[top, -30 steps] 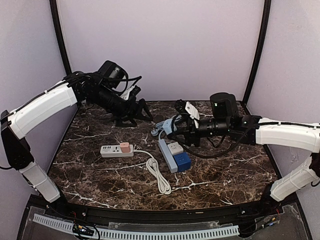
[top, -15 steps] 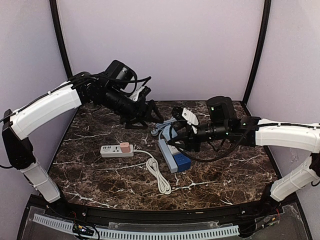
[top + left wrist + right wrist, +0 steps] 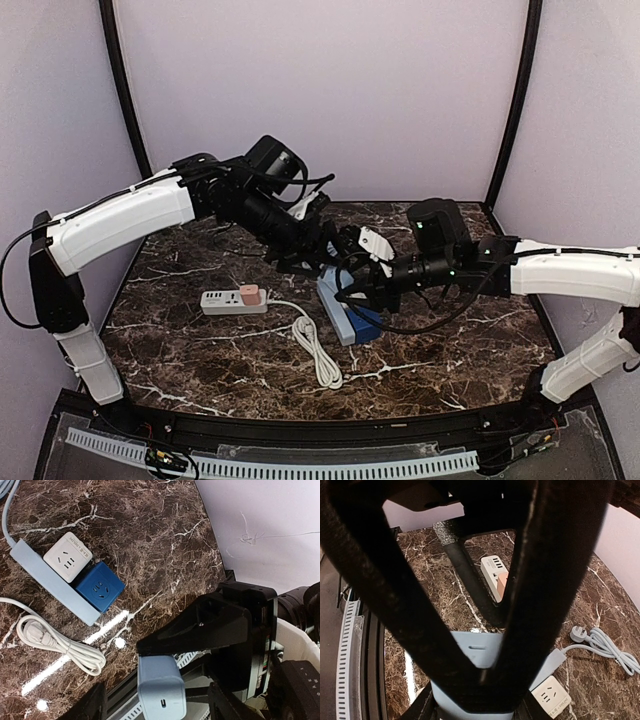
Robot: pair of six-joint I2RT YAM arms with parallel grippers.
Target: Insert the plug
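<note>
While the marble table (image 3: 200,370) bears a pale blue power strip (image 3: 52,582) and a white one (image 3: 222,300), the left arm (image 3: 125,215) and the right arm (image 3: 575,270) meet above its middle. The right claw (image 3: 352,287) is clamped on the plug (image 3: 161,690), a pale blue block held in the air near the blue strip. The left claw (image 3: 159,704) stands wide, one finger on each side of the plug, not touching it.

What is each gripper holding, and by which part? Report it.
Right gripper clamps the light-blue plug adapter by its body, port end free. Left gripper is open, its fingers clear of the adapter, holding nothing.
</note>
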